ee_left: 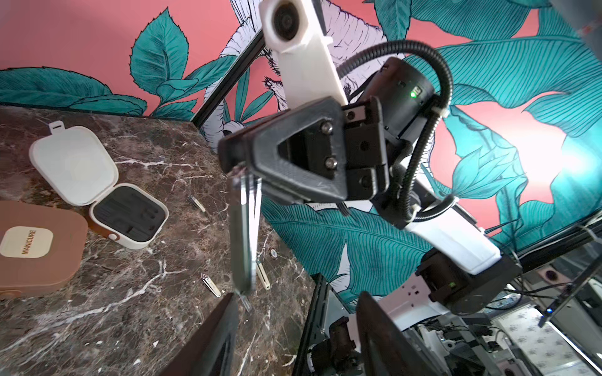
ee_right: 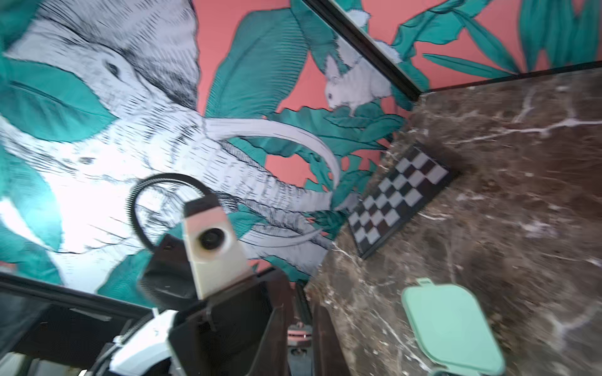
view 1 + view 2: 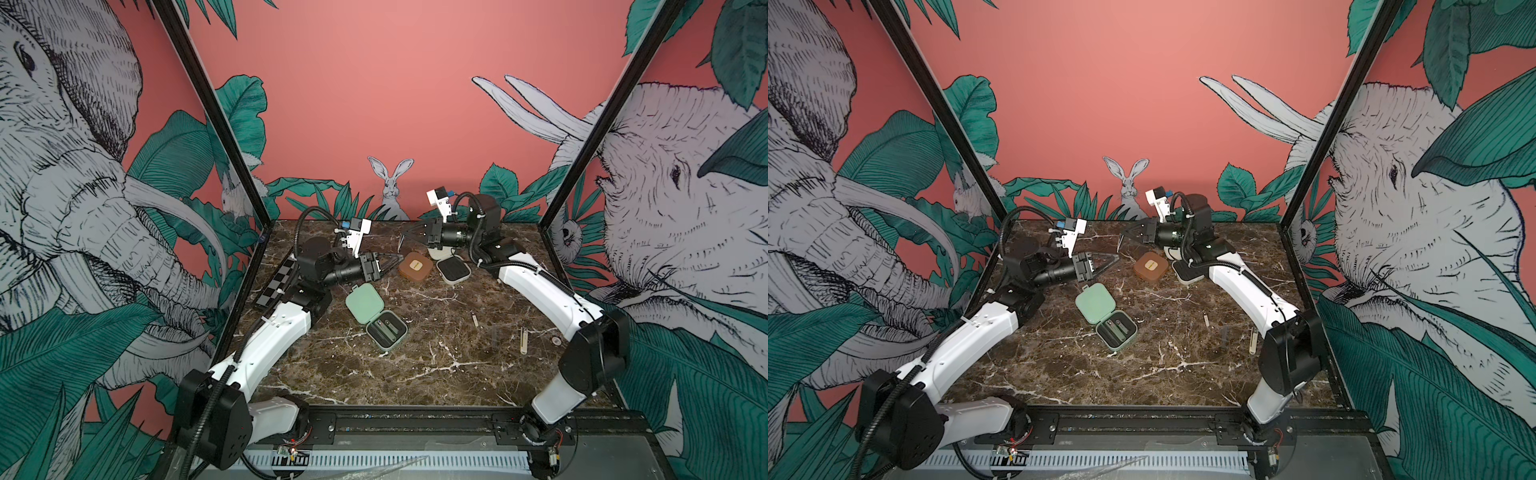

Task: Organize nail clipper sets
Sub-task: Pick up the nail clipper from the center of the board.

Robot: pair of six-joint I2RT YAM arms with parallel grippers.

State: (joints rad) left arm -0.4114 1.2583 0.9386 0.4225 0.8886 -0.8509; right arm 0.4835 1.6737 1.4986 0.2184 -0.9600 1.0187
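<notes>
One brown marble tabletop (image 3: 415, 374) w/ mint case (image 3: 365, 304), pink jungle-mural walls (image 3: 374, 104).

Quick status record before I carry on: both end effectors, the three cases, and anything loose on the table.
left end effector: open, empty
right end effector: shut on a slim tool that hangs down
mint case: open, tools in its insert
brown case: closed
cream case: open, insert looks empty
loose cream tools: lying on the table
</notes>
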